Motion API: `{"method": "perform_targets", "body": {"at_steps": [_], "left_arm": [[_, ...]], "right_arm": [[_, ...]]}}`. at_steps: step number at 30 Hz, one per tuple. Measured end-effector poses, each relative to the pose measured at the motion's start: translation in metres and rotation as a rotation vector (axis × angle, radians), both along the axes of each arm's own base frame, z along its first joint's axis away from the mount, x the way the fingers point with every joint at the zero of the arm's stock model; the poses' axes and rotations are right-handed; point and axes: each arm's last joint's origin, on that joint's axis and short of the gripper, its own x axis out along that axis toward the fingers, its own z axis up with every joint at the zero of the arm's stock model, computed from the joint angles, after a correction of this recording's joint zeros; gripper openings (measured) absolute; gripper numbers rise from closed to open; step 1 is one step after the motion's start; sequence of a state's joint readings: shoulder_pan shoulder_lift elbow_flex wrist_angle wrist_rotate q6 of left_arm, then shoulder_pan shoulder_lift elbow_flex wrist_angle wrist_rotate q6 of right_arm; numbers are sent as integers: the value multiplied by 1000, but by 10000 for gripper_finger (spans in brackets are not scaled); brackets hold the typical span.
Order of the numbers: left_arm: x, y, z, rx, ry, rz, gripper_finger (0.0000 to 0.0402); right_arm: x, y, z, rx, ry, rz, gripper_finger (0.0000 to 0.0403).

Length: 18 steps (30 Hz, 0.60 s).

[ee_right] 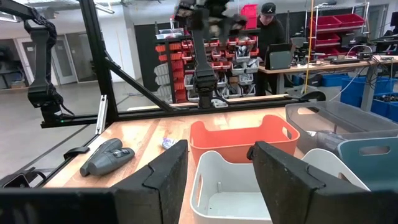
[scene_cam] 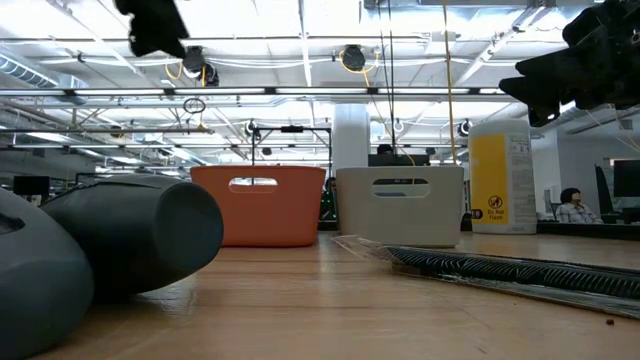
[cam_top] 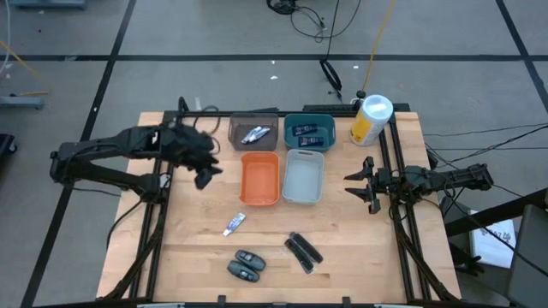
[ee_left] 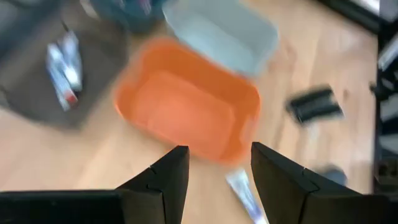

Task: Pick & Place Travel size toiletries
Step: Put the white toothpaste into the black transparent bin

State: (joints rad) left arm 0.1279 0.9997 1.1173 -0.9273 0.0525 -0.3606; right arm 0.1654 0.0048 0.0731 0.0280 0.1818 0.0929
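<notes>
Surface: pale wooden table [cam_top: 188, 257] on a grey floor with dark tape lines; four bins sit in a block toward its far edge.
Bins: grey bin [cam_top: 253, 131] holds two silvery-white tubes [cam_top: 255, 134]; teal bin [cam_top: 309, 130] holds two dark blue tubes [cam_top: 309, 132]; orange bin [cam_top: 260, 178] and white bin [cam_top: 303, 176] hold nothing.
Loose tube: third silvery-white tube [cam_top: 235, 223], flat with a dark cap, lies on the wood just in front of the orange bin.
Ovals: two dark grey ovals [cam_top: 246, 264], rounded and smooth, side by side near the front edge.
Bars: two slim black bars [cam_top: 303, 251], side by side and angled, right of the ovals.
Left gripper [cam_top: 204, 174]: above the table beside the orange bin, fingers apart, holding nothing.
Right gripper [cam_top: 358, 186]: right of the white bin, fingers parted, empty.
Canister: yellow-and-white canister [cam_top: 371, 120] upright at the far right corner.
</notes>
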Motion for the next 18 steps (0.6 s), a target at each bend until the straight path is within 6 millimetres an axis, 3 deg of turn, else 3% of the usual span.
{"method": "perform_targets", "body": {"at_steps": [7,18], "left_arm": [[7,-35,-26,-110,99,-36,173],[31,-79,-103,-105,393,163,172]], "right_arm": [[0,0,0,0,-1,0,171],[0,0,0,0,0,0,171]]}}
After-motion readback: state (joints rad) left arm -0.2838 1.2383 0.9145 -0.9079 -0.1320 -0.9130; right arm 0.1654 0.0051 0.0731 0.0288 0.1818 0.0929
